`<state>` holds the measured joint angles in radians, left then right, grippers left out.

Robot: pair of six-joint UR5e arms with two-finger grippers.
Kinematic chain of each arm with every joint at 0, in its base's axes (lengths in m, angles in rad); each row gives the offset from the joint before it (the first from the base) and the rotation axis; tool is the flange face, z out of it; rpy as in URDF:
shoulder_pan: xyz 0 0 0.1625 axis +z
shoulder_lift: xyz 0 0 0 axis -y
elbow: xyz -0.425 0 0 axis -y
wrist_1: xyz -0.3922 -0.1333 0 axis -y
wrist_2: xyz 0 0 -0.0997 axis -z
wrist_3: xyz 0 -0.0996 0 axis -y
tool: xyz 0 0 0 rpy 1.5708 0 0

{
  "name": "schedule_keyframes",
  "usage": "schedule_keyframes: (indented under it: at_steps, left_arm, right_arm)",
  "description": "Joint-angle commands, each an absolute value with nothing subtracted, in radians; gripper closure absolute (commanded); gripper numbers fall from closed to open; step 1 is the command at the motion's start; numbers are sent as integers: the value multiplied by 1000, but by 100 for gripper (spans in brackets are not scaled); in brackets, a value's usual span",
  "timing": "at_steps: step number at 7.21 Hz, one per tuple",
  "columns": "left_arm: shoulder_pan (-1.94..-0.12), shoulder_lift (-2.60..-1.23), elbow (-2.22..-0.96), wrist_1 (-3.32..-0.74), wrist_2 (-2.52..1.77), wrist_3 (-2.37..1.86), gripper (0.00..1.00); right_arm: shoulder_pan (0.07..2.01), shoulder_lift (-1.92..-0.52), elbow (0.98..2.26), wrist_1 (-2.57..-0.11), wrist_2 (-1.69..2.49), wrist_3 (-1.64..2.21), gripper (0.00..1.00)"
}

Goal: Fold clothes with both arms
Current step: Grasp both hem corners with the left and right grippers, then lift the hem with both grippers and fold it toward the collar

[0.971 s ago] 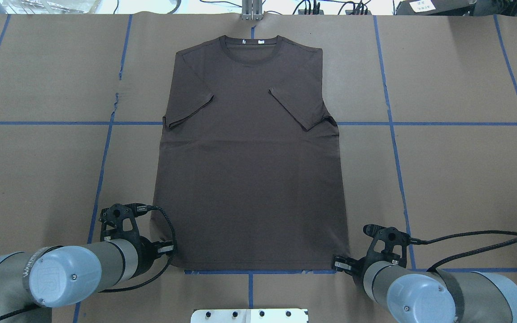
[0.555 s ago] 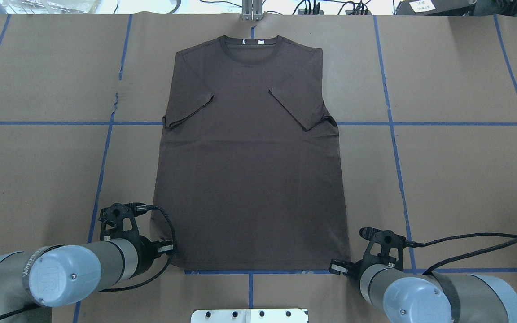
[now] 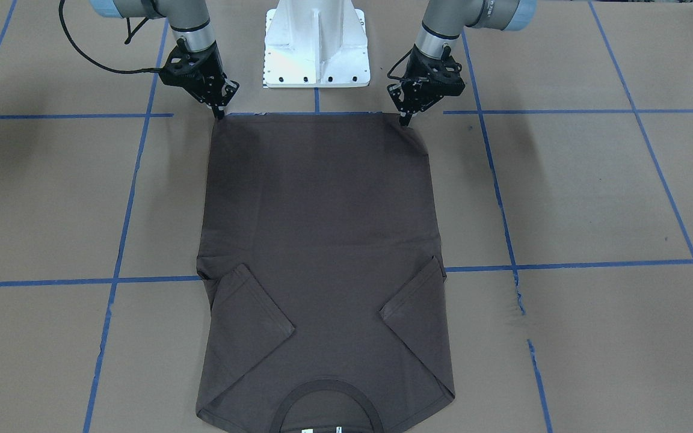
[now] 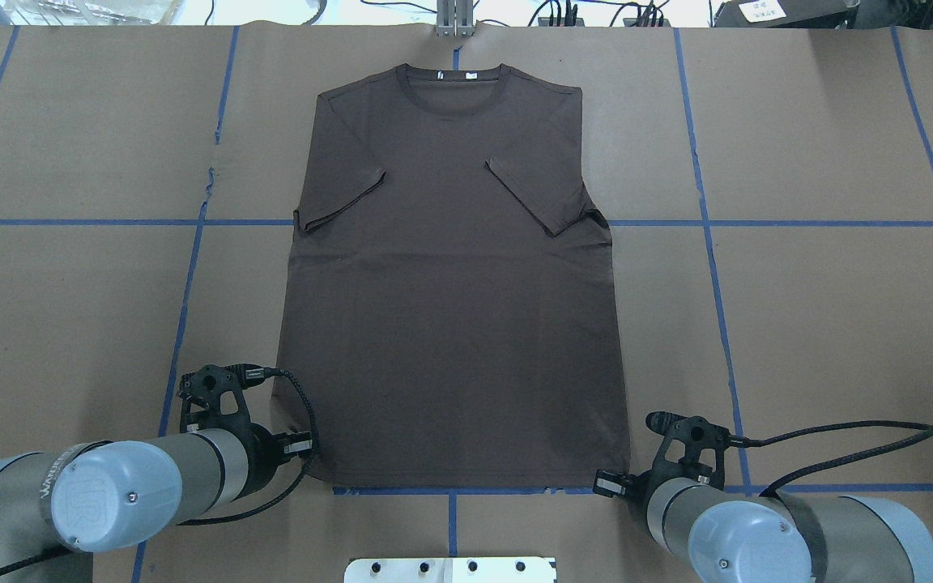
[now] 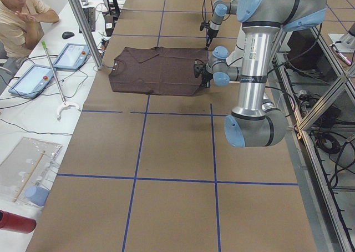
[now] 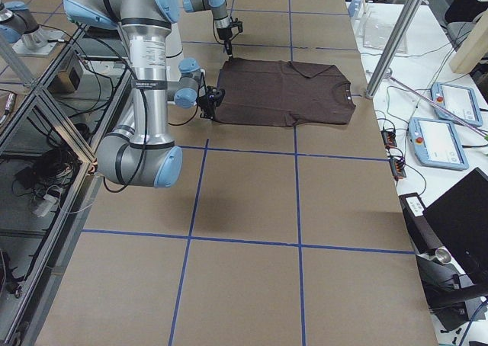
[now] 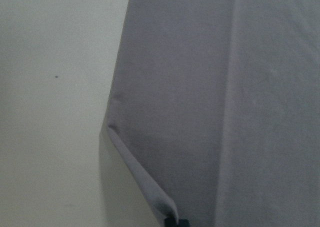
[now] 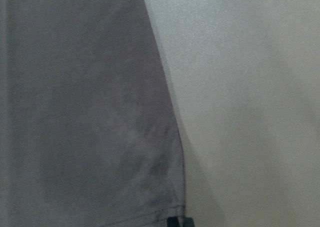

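The dark brown T-shirt [image 4: 450, 308] lies flat on the brown paper, collar [image 4: 453, 89] at the far side and both sleeves folded in over the chest. My left gripper [image 4: 311, 461] is at the near left hem corner. In the left wrist view it is shut on that corner, and the fabric edge [image 7: 140, 177] curls up to the fingertips [image 7: 172, 221]. My right gripper [image 4: 602, 483] is at the near right hem corner, shut on the cloth [image 8: 85, 112] in the right wrist view. In the front-facing view the left gripper [image 3: 405, 122] and the right gripper [image 3: 219, 115] point down onto those two corners.
The white pedestal base [image 3: 316, 48] stands just behind the hem between the arms. Blue tape lines [image 4: 183, 324] grid the paper. A metal post [image 4: 454, 20] rises at the far edge. A person [image 5: 22, 13] sits beyond the table with tablets [image 5: 72, 56].
The right gripper has closed on the shirt's hem corner. The left arm and the shirt have hardly moved.
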<state>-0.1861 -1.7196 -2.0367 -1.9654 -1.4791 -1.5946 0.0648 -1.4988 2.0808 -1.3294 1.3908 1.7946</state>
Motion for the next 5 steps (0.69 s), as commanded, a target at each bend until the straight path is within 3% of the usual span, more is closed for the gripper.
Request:
schedule_keyframes:
  at_steps: [1,3,4,5]
  left_arm:
    - [-204,-1717,-2099,-1924,-1489,-1583,100]
    - [-209,-1752,-2376,-1551,-1578,-1539,100]
    - [-213,-1803,-2523,-1360,-1626,-1539,100]
    - [-272,-1869,-2586,-1232,-1690,-1539,100]
  right_arm:
    - [95,-1503,2164,-1391,1407,1787,100]
    - [95,-1503,2468,-1704,1466,1787,100]
    - [89,-1458,2606,-1867,1512,1787,100]
    - [124,-1365,2684,-2026,1567,1787,100]
